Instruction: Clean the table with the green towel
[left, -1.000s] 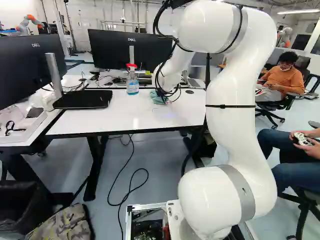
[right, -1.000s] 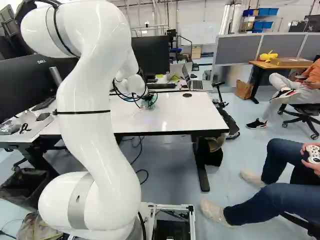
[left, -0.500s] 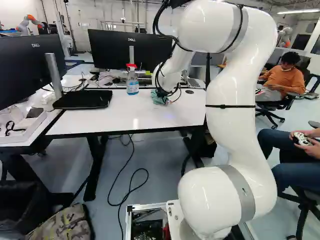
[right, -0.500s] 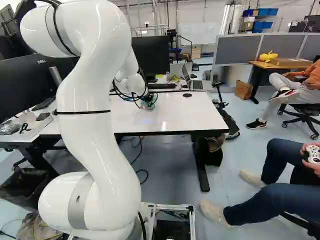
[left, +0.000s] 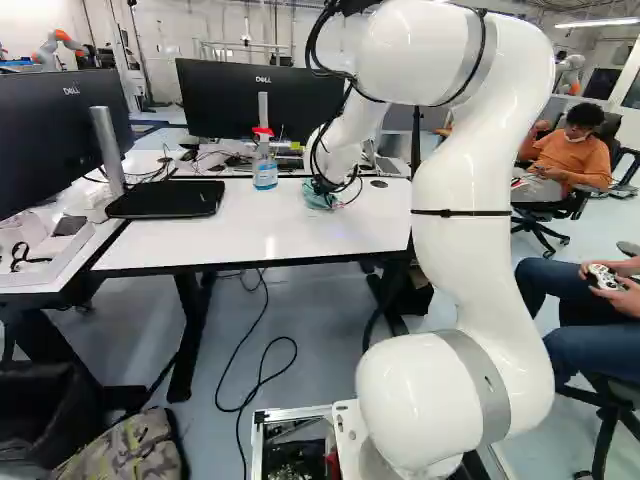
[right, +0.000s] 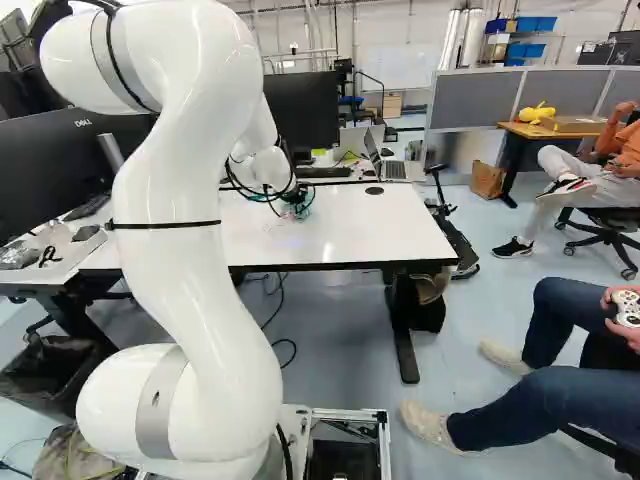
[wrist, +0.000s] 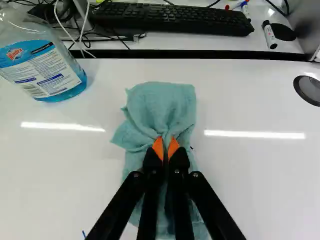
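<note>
My fingers (wrist: 158, 147) are pinched on the green towel (wrist: 160, 107), bunched beneath and just ahead of them on the table (wrist: 255, 185). I should press lightly and sweep evenly over the blue mark (wrist: 84, 234) beside me, sparing the bottle (wrist: 47, 75) ahead.

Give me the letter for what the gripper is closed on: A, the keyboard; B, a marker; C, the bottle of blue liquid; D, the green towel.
D: in the wrist view, the gripper has its two fingers drawn close together on the green towel, its cloth gathered in folds at their tips.
</note>
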